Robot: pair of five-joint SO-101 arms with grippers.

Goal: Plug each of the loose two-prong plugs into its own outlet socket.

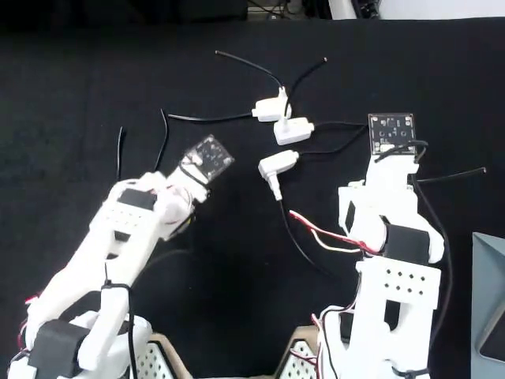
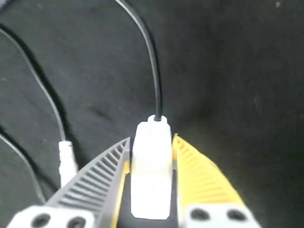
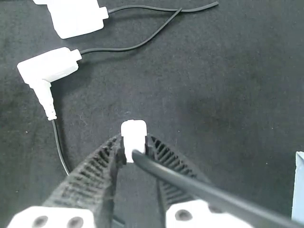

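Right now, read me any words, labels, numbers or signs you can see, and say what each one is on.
None can be read.
left-held plug in the left pincer: plain white, no print.
right-held plug in the right pincer: plain white, no print.
loose plugs on the black cloth: no marks visible.
board on an arm: specks, too small to read.

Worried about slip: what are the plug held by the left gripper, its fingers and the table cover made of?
The plug: smooth matte moulded plastic, evenly white with rounded edges. The fingers: probably printed plastic, ribbed, one yellow, one grey. The table cover: likely black felt-like cloth, dull and faintly flecked.
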